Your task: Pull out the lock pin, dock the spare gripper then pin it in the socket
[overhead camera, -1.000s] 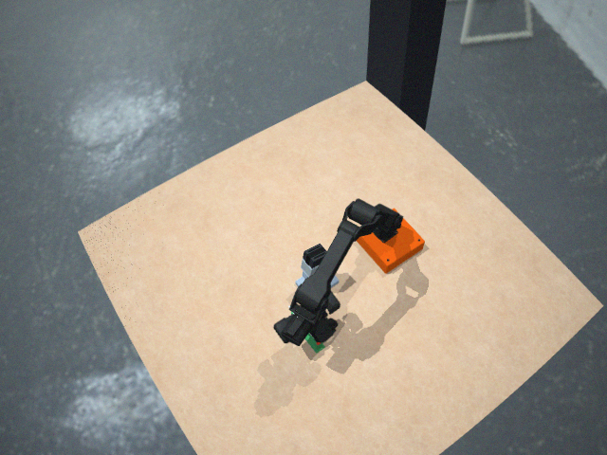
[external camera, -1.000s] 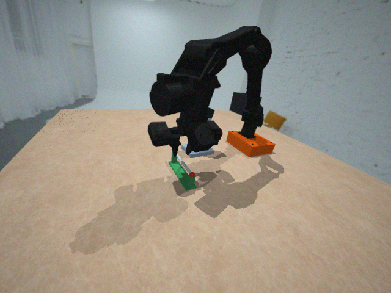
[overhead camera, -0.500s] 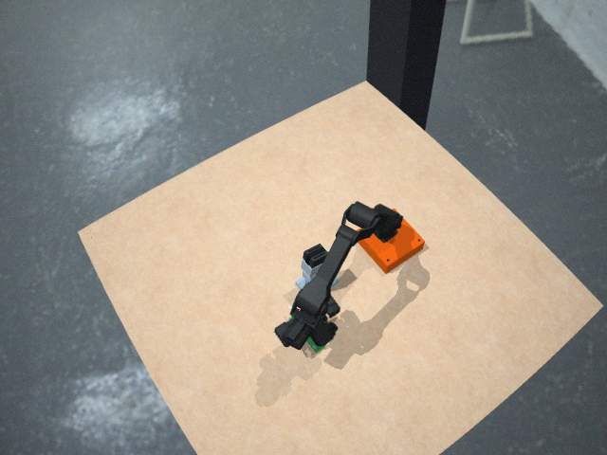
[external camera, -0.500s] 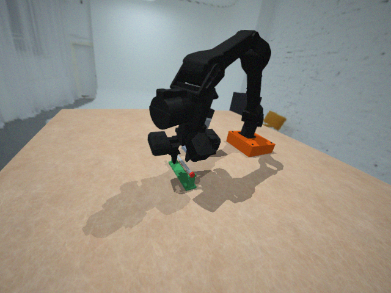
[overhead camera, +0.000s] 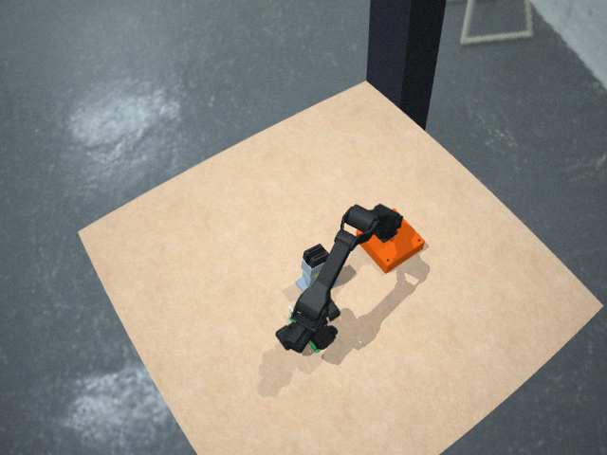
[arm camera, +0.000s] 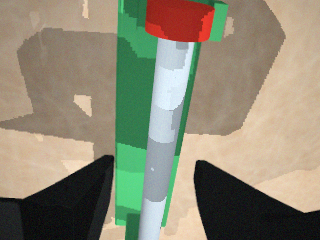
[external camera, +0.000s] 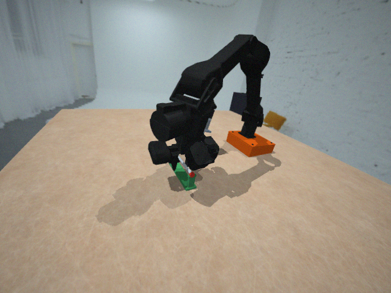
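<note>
so the tool (overhead camera: 307,337) (external camera: 182,159) (arm camera: 154,167) is part-way open with nothing in its fingers; the red-headed pin (external camera: 186,166) (arm camera: 162,120) runs between them, lying on the green rack (overhead camera: 314,347) (external camera: 189,182) (arm camera: 134,100); i'd centre over the shaft first, then lower straight and squeeze gently so it doesn't twist

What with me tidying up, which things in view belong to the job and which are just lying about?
Job:
- red-headed pin
- green holder
- black-topped grey unit

Apparently lying about:
- yellow-orange block
- pale frame
</note>
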`<action>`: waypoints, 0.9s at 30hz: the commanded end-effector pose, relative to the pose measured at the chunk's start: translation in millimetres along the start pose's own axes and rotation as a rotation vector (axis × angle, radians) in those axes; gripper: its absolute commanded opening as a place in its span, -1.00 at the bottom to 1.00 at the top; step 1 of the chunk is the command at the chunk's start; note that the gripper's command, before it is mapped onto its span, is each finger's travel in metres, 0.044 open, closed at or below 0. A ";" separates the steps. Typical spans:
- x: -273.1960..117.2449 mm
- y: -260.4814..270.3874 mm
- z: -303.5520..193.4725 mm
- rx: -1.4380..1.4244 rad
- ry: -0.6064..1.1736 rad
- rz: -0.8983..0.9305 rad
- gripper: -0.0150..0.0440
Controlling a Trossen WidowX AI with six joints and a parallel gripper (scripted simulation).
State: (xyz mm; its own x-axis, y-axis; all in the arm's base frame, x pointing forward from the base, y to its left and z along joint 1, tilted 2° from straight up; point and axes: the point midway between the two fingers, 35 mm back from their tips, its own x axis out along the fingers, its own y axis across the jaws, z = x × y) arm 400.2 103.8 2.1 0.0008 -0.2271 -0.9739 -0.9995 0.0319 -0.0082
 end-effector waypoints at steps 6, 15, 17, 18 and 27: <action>5.3 1.9 1.7 0.003 -0.002 0.009 0.12; 5.3 1.9 1.7 0.003 -0.002 0.009 -0.49; 5.3 1.9 1.7 0.003 -0.002 0.009 -0.49; 5.3 1.7 1.7 0.003 -0.002 0.009 -0.49; -2.3 0.8 -0.1 0.003 -0.002 0.008 -0.49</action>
State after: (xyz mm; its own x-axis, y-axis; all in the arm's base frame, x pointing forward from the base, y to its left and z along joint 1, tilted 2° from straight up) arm 398.7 103.6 -1.2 -0.0080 -0.2289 -0.9734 -0.9995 0.0330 0.0005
